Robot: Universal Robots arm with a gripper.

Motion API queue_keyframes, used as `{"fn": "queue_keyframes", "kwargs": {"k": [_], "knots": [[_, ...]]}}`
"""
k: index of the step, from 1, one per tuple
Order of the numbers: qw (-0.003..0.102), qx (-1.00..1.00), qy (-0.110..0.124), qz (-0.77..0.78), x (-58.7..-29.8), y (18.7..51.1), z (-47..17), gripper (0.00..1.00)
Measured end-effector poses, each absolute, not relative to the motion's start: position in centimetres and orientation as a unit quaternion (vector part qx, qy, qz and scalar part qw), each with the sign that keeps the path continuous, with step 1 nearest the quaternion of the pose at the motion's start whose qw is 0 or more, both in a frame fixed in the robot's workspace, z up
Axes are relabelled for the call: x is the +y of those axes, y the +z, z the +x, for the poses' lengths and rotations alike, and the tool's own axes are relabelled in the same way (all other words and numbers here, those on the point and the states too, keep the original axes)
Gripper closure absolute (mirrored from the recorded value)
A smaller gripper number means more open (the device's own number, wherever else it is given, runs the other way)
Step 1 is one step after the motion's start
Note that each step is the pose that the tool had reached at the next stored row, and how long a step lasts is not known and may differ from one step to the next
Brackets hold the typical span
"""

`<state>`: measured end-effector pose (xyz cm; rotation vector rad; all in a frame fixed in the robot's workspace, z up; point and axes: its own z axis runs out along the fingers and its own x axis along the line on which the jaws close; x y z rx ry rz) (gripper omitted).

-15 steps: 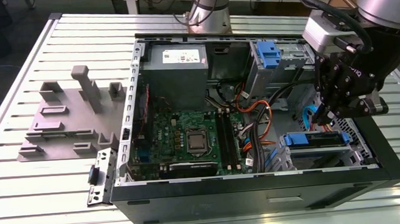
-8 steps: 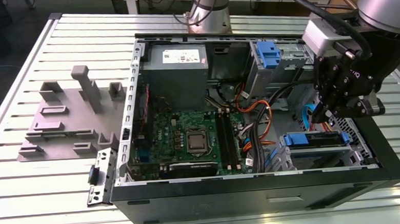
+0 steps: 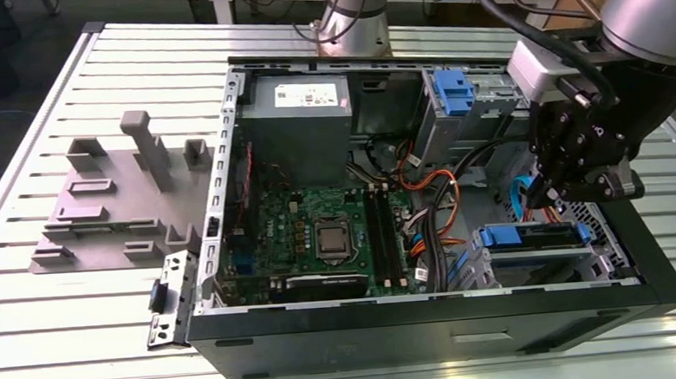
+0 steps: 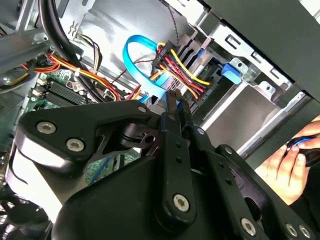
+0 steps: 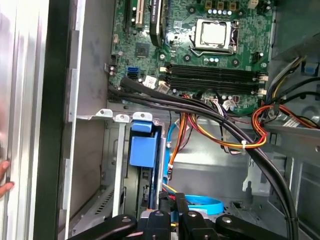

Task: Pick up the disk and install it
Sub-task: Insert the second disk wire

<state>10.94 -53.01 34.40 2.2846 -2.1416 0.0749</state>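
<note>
The disk (image 3: 534,236) sits in the drive bay at the front corner of the open computer case (image 3: 438,323), on the exterior view's right; its blue side rails show on top. In the first wrist view its blue rail end (image 5: 142,150) stands upright in the metal cage. In the second wrist view a blue tab of the disk (image 4: 231,71) shows beside the cage wall. My gripper (image 3: 545,198) hangs just above and behind the disk, among the cables. Its fingers (image 4: 173,107) are nearly closed, most likely with something thin between them.
A looped blue data cable (image 4: 137,52) and red-yellow power wires (image 4: 175,65) lie right at the fingertips. The motherboard (image 3: 317,234) and grey power-supply box (image 3: 299,113) fill the case's left side. Grey fixtures (image 3: 107,202) stand on the table. A person's hand (image 4: 290,160) is beside the case.
</note>
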Motion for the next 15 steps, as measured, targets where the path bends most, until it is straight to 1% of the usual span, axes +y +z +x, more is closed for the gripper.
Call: {"fn": "queue_keyframes", "kwargs": {"k": [15], "knots": [[0.004, -0.684, 0.024, 0.729, -53.64, 34.30, 10.47, 0.84]]}}
